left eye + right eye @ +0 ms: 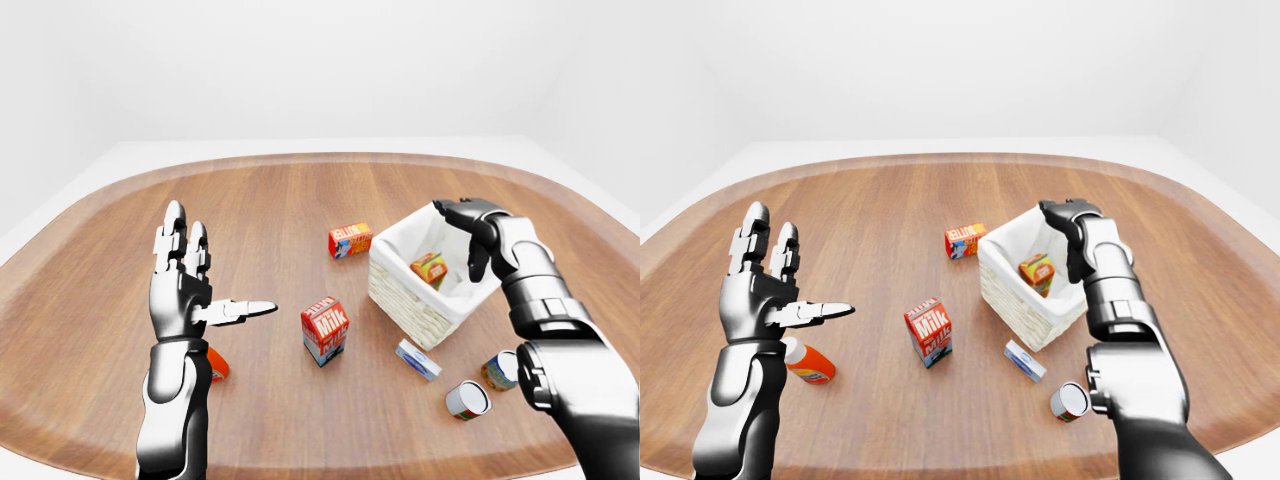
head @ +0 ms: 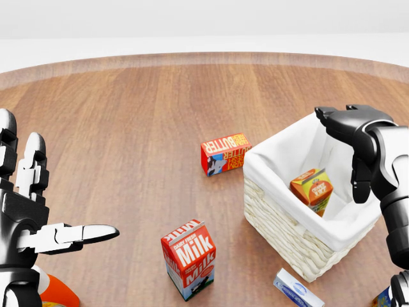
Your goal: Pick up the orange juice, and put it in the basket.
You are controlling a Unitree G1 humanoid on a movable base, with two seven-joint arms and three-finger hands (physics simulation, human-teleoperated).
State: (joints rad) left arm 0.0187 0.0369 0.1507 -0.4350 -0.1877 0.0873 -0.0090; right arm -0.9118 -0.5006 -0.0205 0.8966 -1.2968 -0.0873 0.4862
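Orange-and-green carton down inside the white lining: orange juice (image 2: 312,190) resting tilted in the wicker basket (image 2: 281,220), touching nothing but the cloth. Right hand (image 2: 359,141) poised over the basket's right rim, fingers (image 2: 361,182) hanging apart and curled downward, gripping nothing, clear of the carton. Left hand (image 1: 182,285) held upright well off to the left of the left-eye view, fingers (image 1: 172,230) spread, thumb jutting rightward, empty too.

Judged from this: placing step done, release finished, task as good as complete. Next move probably just a matter of lifting the right hand straight up and away, minding the rim and the lining so as not to drag the basket or tip the carton out.

Elsewhere on the wooden counter (image 1: 270,200): milk carton (image 2: 188,259) standing left of the basket, butter box (image 2: 223,153) lying above it, small blue-and-white packet (image 1: 417,359) just below the basket.

Across views: closest look at the carton and the drooping fingers from the head view, but cans only partly in sight there. Two cans (image 1: 466,400) at lower right in the left-eye view, only one clear in the right-eye view, beside the right arm. Orange bottle (image 1: 808,362) lying fully exposed in the right-eye view; mostly hidden behind the left forearm in the left-eye view, a mere sliver at the head view's bottom left.
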